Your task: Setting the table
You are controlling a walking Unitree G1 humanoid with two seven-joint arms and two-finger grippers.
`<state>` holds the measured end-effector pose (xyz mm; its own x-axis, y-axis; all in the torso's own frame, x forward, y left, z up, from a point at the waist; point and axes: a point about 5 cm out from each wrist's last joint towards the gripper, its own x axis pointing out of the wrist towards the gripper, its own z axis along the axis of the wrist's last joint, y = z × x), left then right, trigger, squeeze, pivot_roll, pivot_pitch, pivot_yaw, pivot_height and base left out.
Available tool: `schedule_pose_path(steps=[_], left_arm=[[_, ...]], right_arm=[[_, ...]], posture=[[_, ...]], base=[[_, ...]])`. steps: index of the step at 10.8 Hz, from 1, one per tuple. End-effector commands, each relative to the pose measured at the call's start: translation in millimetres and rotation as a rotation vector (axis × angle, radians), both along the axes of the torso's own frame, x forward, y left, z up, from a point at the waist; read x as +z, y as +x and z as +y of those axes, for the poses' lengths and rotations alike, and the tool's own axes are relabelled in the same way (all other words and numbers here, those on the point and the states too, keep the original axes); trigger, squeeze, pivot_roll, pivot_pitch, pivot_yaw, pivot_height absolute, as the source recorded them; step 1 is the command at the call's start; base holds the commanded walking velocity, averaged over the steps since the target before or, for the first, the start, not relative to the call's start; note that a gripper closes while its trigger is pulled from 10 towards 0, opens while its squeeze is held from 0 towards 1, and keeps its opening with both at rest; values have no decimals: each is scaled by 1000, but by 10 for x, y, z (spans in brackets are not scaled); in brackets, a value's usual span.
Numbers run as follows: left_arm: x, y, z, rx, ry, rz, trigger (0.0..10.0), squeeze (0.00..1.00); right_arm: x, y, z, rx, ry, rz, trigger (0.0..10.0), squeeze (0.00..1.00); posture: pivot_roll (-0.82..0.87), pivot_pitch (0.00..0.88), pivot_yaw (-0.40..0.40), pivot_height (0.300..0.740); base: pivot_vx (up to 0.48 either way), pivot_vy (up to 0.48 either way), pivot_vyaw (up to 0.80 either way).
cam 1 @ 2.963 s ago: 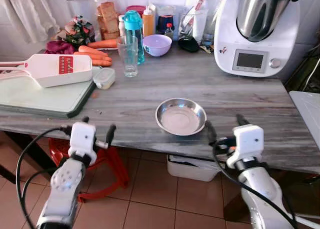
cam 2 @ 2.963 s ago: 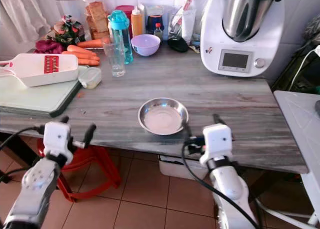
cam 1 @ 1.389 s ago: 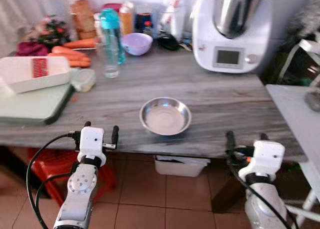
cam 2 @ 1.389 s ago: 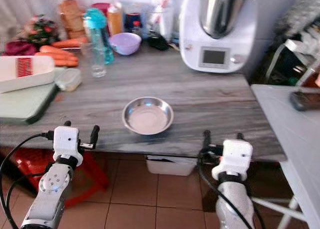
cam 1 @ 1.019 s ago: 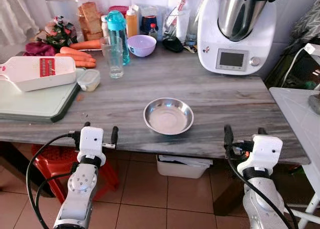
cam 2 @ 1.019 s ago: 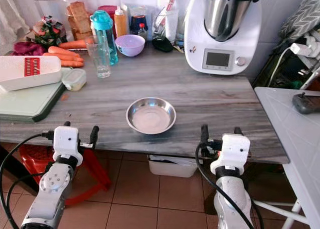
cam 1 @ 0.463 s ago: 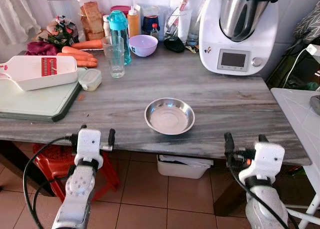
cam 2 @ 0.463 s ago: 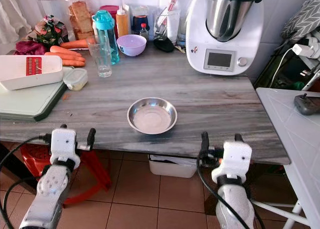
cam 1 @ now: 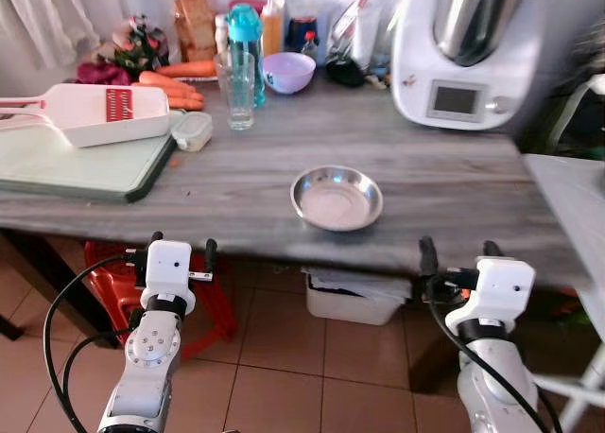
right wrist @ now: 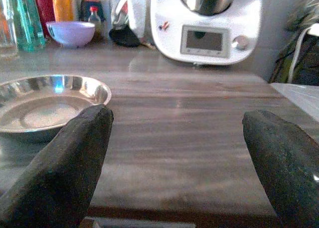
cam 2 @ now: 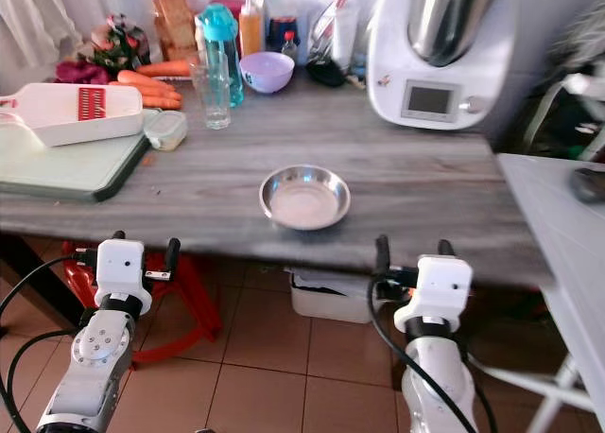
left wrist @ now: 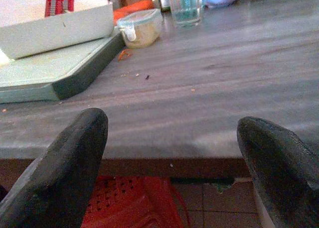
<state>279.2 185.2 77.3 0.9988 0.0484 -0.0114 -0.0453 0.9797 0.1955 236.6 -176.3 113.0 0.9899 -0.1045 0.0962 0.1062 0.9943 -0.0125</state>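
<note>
A shallow steel bowl (cam 1: 337,198) sits empty near the front edge of the grey wooden table (cam 1: 444,187). My left gripper (cam 1: 181,251) is open, held low in front of the table edge, left of the bowl. My right gripper (cam 1: 456,256) is open too, in front of the table edge and to the right of the bowl. In the right wrist view the steel bowl (right wrist: 44,104) lies just beyond one finger. A clear glass (cam 1: 236,92) and a lilac bowl (cam 1: 288,72) stand at the back of the table.
A white food processor (cam 1: 465,50) stands at the back right. A green cutting board (cam 1: 80,166) with a white slicer (cam 1: 90,113) lies at the left, with carrots (cam 1: 175,86), bottles and jars behind. A red stool (cam 1: 113,282) and white bin (cam 1: 354,301) are under the table.
The camera has drawn back and shifted, so the table sits higher and further off. Both grippers stay open and low in front of the table edge.
</note>
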Motion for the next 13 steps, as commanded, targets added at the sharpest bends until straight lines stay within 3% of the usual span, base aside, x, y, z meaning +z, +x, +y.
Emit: schedule_pose_path(steps=[1,10,13], left_arm=[[9,-3,-8,6,4,-1,10000,0],[21,34,-61,-16,1,0,10000,0],[55,44,-196,-129,-38,-15,10000,0]], right_arm=[[-4,25,-32,-4,-8,3,10000,0],[-2,93,-41,-21,3,-2,10000,0],[-4,108,-36,-21,2,-1,10000,0]], posture=[[1,6,-12,740],[-6,10,-3,740],[-8,9,-2,740]], base=[[-304,0,0],[-302,0,0],[0,0,0]])
